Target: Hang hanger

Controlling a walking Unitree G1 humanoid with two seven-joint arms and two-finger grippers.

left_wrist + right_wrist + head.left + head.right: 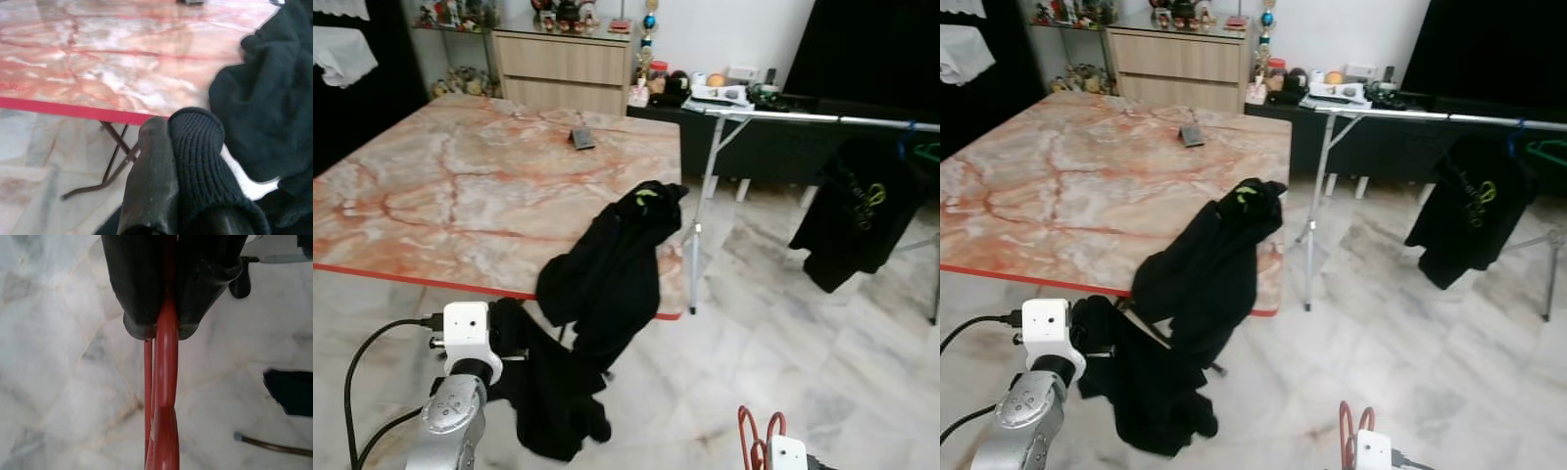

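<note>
A black garment (607, 274) is draped over the near right corner of the marble table (460, 186) and hangs down over the edge. My left gripper (169, 128) sits low by the table's front edge, shut on a ribbed cuff (200, 156) of that garment. At the bottom right, well above the floor, my right gripper (164, 330) is shut on a red hanger (164, 431), whose red loops (756, 434) rise just above the wrist. A metal clothes rack (822, 117) stands to the right of the table.
A black shirt (857, 211) hangs on the rack rail beside a green hanger (928, 152). A small dark object (581, 138) lies on the far side of the table. A wooden dresser (563, 64) and a cluttered dark bench stand along the back wall. Marble floor stretches between table and rack.
</note>
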